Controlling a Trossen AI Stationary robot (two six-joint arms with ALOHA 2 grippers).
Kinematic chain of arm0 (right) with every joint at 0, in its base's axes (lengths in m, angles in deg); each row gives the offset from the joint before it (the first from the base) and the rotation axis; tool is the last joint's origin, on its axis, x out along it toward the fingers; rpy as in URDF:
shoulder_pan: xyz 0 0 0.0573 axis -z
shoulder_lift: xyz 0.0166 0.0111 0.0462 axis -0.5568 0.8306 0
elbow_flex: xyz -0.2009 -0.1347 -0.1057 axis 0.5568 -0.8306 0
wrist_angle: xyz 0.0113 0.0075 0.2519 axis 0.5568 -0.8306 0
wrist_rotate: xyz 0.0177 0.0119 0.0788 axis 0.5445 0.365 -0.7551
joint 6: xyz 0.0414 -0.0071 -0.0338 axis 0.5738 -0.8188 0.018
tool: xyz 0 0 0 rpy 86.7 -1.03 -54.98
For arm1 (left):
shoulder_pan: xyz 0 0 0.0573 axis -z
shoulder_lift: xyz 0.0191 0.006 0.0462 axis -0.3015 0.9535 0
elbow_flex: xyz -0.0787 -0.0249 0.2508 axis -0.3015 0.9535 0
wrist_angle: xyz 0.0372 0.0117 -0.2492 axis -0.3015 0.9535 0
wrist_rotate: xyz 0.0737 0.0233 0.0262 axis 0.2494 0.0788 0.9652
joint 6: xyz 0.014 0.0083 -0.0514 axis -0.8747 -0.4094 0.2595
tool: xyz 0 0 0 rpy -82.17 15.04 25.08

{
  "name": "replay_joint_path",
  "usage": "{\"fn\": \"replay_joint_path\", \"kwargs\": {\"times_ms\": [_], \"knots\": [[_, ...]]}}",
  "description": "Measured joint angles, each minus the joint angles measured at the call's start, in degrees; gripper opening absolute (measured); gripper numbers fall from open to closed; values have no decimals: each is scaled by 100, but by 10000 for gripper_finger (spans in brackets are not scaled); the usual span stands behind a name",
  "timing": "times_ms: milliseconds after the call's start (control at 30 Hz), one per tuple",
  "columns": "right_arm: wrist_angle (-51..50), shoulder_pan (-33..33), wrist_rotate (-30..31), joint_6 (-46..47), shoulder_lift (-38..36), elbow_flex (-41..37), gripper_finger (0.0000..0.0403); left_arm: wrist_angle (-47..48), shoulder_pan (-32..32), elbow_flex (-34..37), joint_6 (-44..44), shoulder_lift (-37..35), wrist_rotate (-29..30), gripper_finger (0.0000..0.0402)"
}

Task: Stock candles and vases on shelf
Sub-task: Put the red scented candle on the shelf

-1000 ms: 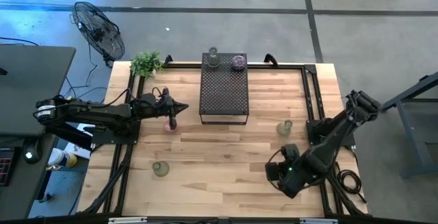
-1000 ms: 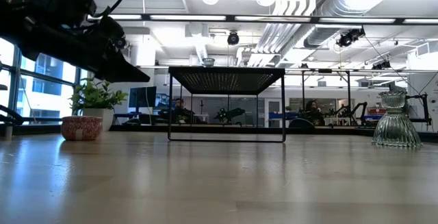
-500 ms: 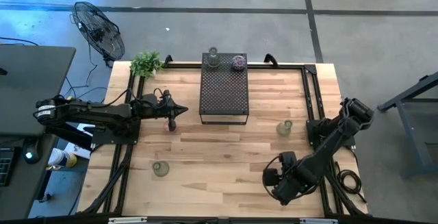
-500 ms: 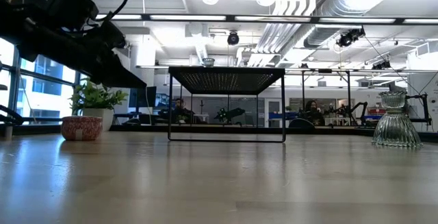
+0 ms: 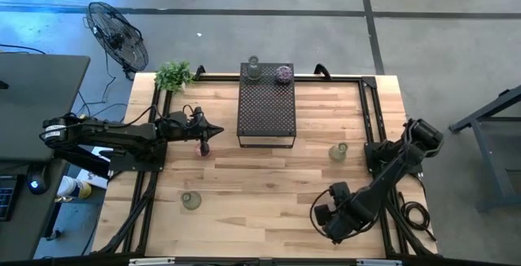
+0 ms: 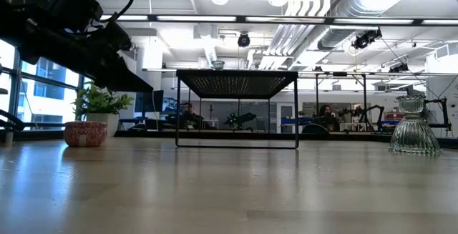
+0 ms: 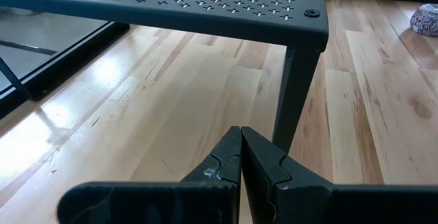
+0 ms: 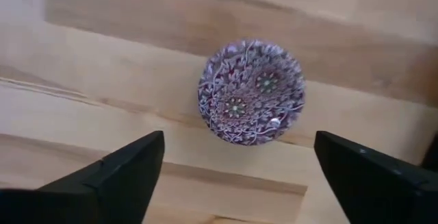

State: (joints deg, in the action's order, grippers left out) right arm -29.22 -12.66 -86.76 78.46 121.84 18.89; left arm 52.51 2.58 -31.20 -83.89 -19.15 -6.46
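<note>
The black shelf (image 5: 266, 103) stands at the table's far middle, with one vase (image 5: 254, 69) and one candle (image 5: 283, 74) on its far end. A pink candle (image 5: 202, 147) rests on the table just left of the shelf. My left gripper (image 7: 241, 157) hangs shut above that candle, pointing at the shelf's leg (image 7: 294, 94). Two more vases (image 5: 339, 151) (image 5: 190, 200) stand on the table. Near the front right, my right gripper (image 8: 236, 176) points down, open, its fingers on either side of a purple patterned candle (image 8: 250, 90) that sits on the table. The high view hides this candle.
A leafy potted plant (image 5: 173, 75) stands at the table's far left corner. Black frame rails (image 5: 370, 111) run along the table's sides and far edge. Bare wood lies between the shelf and the near edge (image 5: 260, 193).
My right gripper has moved a little toward the table's near left, coming down toward the table. The candles, vases and shelf have kept their places.
</note>
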Motion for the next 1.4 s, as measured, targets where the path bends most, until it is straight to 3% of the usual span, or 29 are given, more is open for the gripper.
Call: {"fn": "replay_joint_path", "kwargs": {"times_ms": [167, 300, 600, 967, 1167, 1400], "knots": [[326, -1, 17, -48, 2, -382, 395, 0, 0, 0, 0, 0, 0, 1], [693, 2, 243, -506, 2, -643, 395, 0, 0, 0, 1, 0, 0, 1], [1336, 36, 38, -909, 2, -1300, 391, 0, 0, 0, 0, 0, 18, 1], [1582, 417, 8, -1840, -26, -1296, 284, -4, 0, 0, -26, 0, 24, 1], [1297, 976, -82, -2909, -42, -705, 284, -7, 0, -2, -42, 0, 26, 1], [312, 1856, -54, -4570, -44, 693, 284, -7, -1, -2, -44, 0, 26, 1]]}}
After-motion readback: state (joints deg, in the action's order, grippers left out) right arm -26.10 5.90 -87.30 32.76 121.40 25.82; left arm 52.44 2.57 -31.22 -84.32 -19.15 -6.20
